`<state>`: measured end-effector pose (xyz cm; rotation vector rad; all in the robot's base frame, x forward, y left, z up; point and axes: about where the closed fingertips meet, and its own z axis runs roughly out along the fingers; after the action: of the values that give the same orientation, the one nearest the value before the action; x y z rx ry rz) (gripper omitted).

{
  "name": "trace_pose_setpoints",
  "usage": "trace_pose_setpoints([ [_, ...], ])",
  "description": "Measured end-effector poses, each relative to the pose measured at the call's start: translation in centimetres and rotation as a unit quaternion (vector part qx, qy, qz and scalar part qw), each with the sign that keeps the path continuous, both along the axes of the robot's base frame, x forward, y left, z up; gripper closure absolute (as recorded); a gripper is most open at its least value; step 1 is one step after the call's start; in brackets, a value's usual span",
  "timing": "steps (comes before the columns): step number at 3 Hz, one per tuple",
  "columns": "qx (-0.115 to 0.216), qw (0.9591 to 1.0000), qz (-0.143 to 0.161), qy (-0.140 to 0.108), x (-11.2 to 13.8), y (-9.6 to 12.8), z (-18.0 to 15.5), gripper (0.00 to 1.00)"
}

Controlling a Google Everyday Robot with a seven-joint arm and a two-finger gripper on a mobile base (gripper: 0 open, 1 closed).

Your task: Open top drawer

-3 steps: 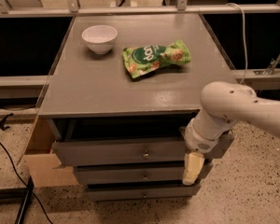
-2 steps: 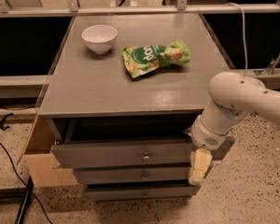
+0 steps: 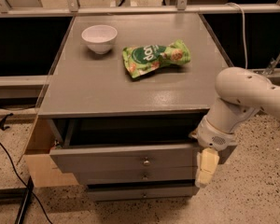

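Note:
The top drawer (image 3: pixel 126 157) is a wide gray drawer with a small round metal knob (image 3: pixel 145 162) at its centre. It stands pulled out from the gray cabinet (image 3: pixel 130 87), with a dark gap above its front. Two shorter gray drawer fronts (image 3: pixel 140 176) sit below it. My gripper (image 3: pixel 206 168) hangs at the right end of the top drawer's front, pointing down, its pale fingers (image 3: pixel 207 164) level with the lower drawers. It holds nothing that I can see. My white arm (image 3: pixel 245 97) reaches in from the right.
A white bowl (image 3: pixel 99 38) and a green snack bag (image 3: pixel 155 57) lie on the cabinet top. A wooden side panel (image 3: pixel 39 157) stands at the cabinet's left. A black cable (image 3: pixel 9 157) runs on the speckled floor at the left. A rail (image 3: pixel 130 9) runs behind.
My arm and gripper have moved to the right, away from the drawer's centre toward the cabinet's right corner. The top drawer stays pulled out.

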<state>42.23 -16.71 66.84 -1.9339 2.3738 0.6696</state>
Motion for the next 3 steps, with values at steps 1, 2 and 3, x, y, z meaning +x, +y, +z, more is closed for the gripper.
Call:
trace_pose_setpoints([
  [1,0.005,0.9997,-0.003,0.025,-1.6,-0.4,0.1,0.0],
  [2,0.006,0.9989,-0.003,0.046,-3.2,-0.8,0.1,0.0],
  [3,0.004,0.9981,-0.004,0.061,-4.6,-1.3,0.4,0.0],
])
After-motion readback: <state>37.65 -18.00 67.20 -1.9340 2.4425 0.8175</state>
